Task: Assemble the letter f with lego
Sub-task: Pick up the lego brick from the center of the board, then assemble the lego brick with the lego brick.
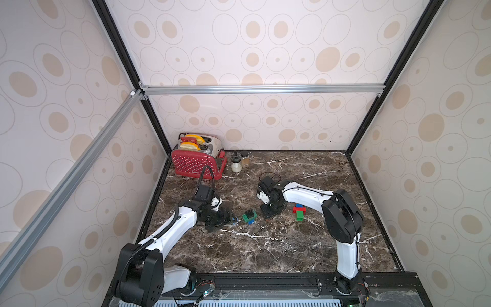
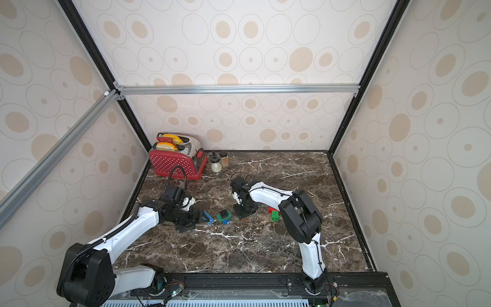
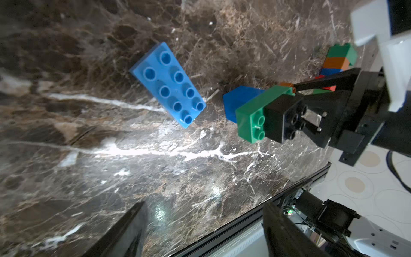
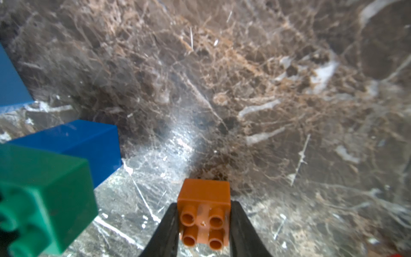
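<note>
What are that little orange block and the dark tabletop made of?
The orange brick looks like moulded plastic: smooth, slightly glossy faces, uniform colour, hollow round studs. The tabletop looks like polished brown marble, with white veins and bright glare, though it could be a printed laminate; the pictures cannot settle that.

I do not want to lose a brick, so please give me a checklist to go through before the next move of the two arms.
1. Right tool shut on the orange brick: ok.
2. Orange brick lifted off the table: cannot tell.
3. Left tool open and empty: ok.
4. Light-blue brick lying free on the table, studs up: ok.
5. Green brick shows two bare studs beside the black brick: ok.
</note>
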`<state>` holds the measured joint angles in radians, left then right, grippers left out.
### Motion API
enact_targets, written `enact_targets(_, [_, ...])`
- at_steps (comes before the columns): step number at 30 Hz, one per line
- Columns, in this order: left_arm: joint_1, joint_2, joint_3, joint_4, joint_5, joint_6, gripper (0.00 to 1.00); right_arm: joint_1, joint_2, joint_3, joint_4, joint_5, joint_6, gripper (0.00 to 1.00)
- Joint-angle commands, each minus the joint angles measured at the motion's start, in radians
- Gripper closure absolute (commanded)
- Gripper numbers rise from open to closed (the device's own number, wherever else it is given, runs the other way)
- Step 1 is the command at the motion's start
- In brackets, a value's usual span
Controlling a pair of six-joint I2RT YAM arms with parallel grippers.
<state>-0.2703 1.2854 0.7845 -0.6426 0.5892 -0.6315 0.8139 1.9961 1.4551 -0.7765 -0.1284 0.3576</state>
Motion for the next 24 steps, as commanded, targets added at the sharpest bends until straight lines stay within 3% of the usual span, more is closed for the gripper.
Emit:
enact_targets(1, [-0.008,0.037,-0.013,0.143,0.064,-0.067,0.21,-0.001,-0.025,0.077,-0.115,0.025,-0.011,0.65])
enact_targets(11, [-0.047,0.13,-0.061,0.377,0.113,-0.17,0.41,0.019,-0.041,0.311,-0.345,0.01,0.029,0.65])
enact_targets(24, [-0.058,0.193,-0.074,0.452,0.124,-0.169,0.48,0.111,0.033,0.486,-0.427,-0.064,0.066,0.64])
